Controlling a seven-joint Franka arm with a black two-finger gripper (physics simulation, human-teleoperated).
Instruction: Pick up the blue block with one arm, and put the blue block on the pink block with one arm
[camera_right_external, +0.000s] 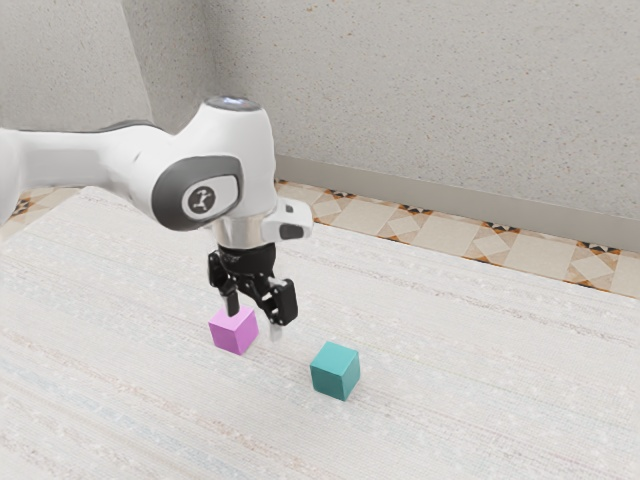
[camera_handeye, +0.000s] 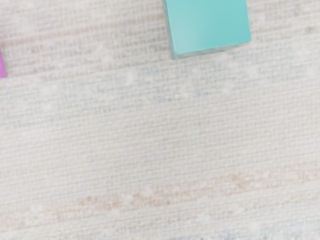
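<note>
Pale woven tabletop (camera_right_external: 480, 330), speckled wall behind. Gripper (camera_right_external: 258, 310) hovers just beside pink block (camera_right_external: 233, 330), jaws wide, holding nothing. Blue block (camera_right_external: 335, 369) sits on tabletop near pink block, not touching. Risk: gripper travelling low clips pink block, shifts stacking target.

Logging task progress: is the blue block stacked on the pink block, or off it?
Off. The blue block sits flat on the table, apart from the pink block, whose top is bare.
</note>
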